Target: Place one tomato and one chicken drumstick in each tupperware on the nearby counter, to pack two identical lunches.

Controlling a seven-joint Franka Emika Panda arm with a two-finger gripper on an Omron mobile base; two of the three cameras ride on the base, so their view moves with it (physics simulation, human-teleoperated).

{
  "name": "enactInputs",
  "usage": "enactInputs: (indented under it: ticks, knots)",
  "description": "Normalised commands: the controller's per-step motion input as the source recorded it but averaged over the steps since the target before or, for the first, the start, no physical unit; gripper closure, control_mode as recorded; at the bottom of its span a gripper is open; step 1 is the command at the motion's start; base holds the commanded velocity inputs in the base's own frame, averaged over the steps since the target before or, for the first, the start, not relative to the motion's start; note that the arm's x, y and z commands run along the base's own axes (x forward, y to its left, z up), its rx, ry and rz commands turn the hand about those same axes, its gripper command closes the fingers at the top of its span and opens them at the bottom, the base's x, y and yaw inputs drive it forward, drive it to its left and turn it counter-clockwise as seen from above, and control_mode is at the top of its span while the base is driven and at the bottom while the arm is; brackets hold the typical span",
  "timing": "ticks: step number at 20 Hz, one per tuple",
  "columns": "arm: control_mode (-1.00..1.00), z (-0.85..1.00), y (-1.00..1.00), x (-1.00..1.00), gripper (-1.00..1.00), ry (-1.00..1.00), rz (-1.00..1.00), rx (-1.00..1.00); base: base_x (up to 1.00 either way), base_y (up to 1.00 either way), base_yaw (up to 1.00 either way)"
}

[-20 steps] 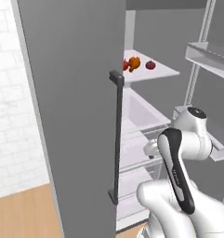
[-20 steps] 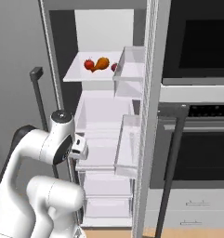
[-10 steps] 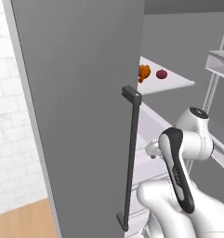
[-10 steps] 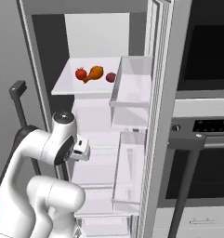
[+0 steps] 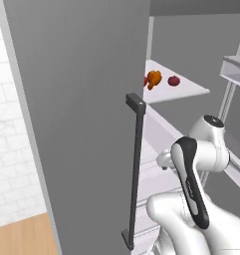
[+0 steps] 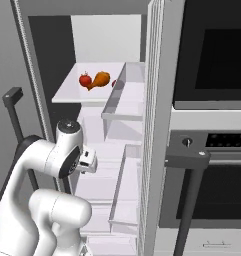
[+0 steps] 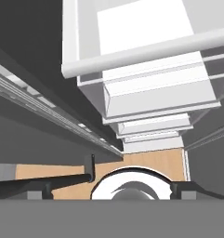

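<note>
Tomato (image 6: 84,79) and drumstick (image 6: 100,79) lie unlabelled on the fridge shelf (image 6: 67,95); hand (image 7: 111,189) spread wide, empty.

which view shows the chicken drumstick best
The right base view: the chicken drumstick lies unobstructed on the white fridge shelf, beside a tomato. In the left base view it is smaller, near the door edge.

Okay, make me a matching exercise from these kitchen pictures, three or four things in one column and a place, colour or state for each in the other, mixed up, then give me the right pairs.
Things:
1. chicken drumstick
2. tomato
3. fridge door handle
4. gripper

Descriptions:
A. dark vertical bar
B. open, holding nothing
C. orange-brown, lying on the white fridge shelf
D. red and round, left of the drumstick in the right base view

Pairs: 1-C, 2-D, 3-A, 4-B
</note>
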Motion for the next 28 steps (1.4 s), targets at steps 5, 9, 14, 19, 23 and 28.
enactInputs:
  ticks: [5, 9, 14, 19, 23, 28]
  knots:
    - [-1.0, 0.01, 0.0, 0.02, -1.0, -0.01, 0.0, 0.0, 0.17, 0.0, 0.01]
    - [-1.0, 0.84, 0.02, 0.31, -1.0, -0.15, -0.09, -0.02, 0.0, 0.0, 0.0]
    - [-1.0, 0.88, 0.0, 0.33, -1.0, -0.23, -0.19, -0.06, 0.0, 0.0, 0.0]
    - [-1.0, 0.96, -0.14, 0.13, -1.0, -0.21, -0.24, -0.05, 0.0, 0.0, 0.0]
    - [-1.0, 1.0, -0.23, 0.0, -1.0, -0.14, -0.18, -0.03, 0.0, 0.0, 0.0]
    - [-1.0, 0.59, -0.21, 0.3, -1.0, -0.14, -0.16, -0.02, 0.0, 0.0, 0.0]
